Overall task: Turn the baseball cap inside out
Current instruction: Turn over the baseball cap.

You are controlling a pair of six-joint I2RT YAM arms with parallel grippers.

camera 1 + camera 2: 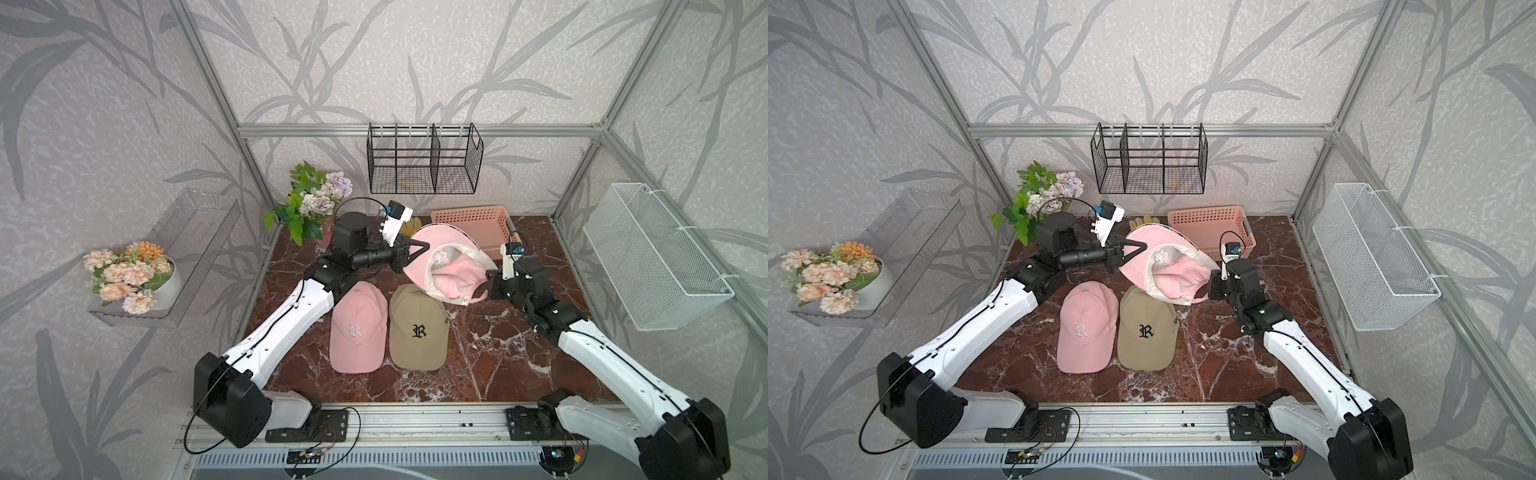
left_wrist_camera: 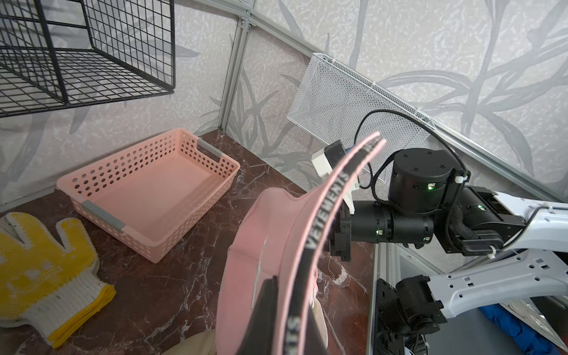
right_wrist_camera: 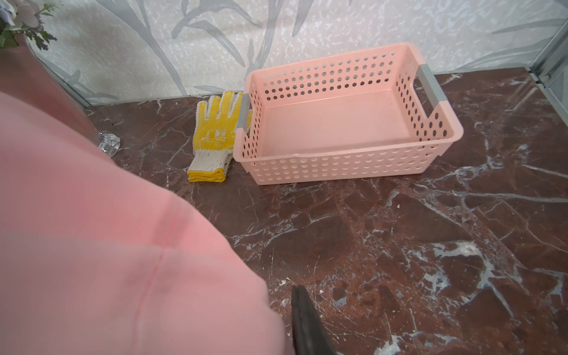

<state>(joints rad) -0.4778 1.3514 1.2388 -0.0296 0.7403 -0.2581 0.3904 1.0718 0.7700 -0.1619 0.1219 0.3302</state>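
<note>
Holding pink baseball cap (image 1: pixel 457 272) aloft just in front of the pink basket (image 1: pixel 469 212), white lining showing. Left gripper (image 1: pixel 424 247) clamped on its edge. Right gripper (image 1: pixel 481 290) at the opposite edge; can't tell if gripping.

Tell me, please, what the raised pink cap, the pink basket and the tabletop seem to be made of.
The raised cap looks like soft woven cloth, matte pink, probably cotton: it folds and shows stitched seams. The basket is moulded plastic, smooth and faintly glossy, with even round holes. The tabletop looks like polished red-brown marble with white veins, though it may be a printed sheet.
</note>
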